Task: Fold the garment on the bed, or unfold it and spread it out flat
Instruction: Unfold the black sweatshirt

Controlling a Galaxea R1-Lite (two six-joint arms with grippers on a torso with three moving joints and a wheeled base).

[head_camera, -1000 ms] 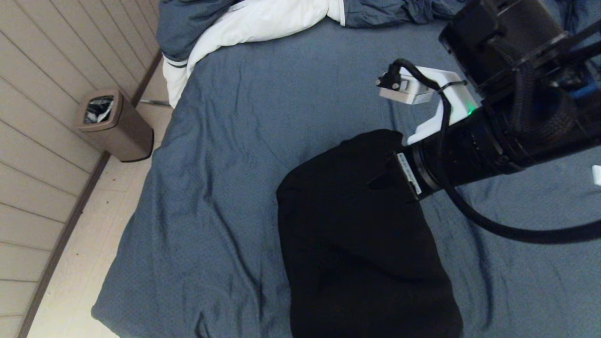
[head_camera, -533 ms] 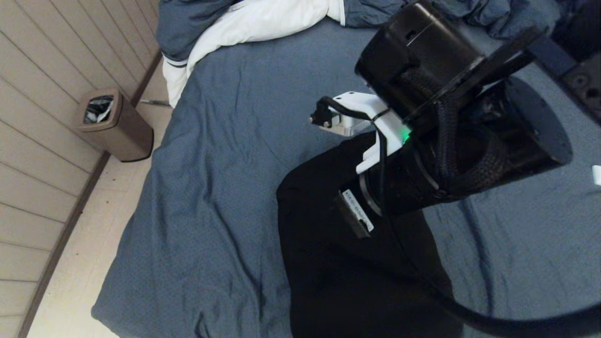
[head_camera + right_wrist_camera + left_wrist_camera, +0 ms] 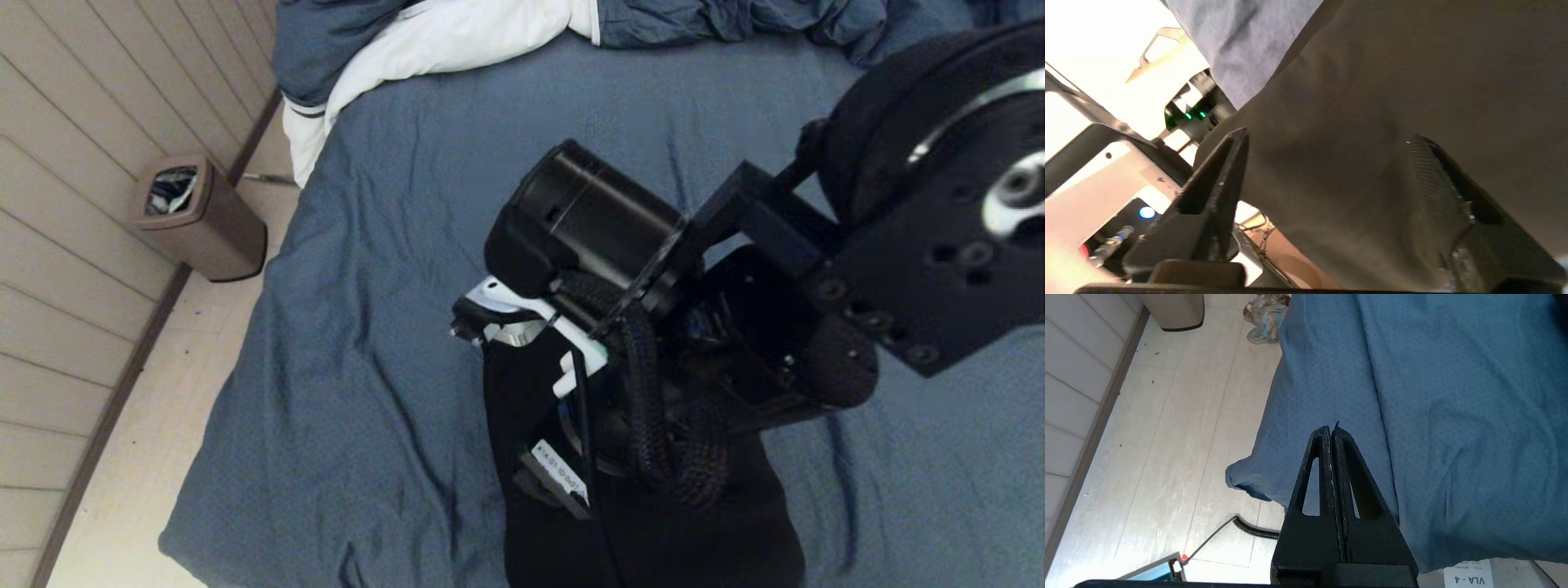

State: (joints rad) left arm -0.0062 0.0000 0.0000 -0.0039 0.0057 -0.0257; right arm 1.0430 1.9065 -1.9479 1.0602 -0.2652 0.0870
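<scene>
The black garment [image 3: 510, 408] lies fairly flat in a long, smooth shape on the blue-grey bed [image 3: 392, 245], near its front edge. My right arm reaches over the garment and hides most of it in the head view. In the right wrist view my right gripper [image 3: 1327, 134] is open, its two fingers spread wide just above the dark garment [image 3: 1372, 81], with nothing between them. My left gripper [image 3: 1329, 428] is shut and empty, parked off the bed's [image 3: 1433, 396] near left corner, over the floor.
A puffy blue-grey duvet with white lining [image 3: 424, 41] lies at the bed's far end. A brown waste bin [image 3: 200, 216] stands by the panelled wall on the pale floor [image 3: 163, 408]. A coiled cable [image 3: 1253, 528] and a crumpled cloth [image 3: 1265, 312] lie on the floor.
My right arm has swung left and nearer, from the garment's far right corner to over its middle. Its fingers have opened. The left arm has not moved.
</scene>
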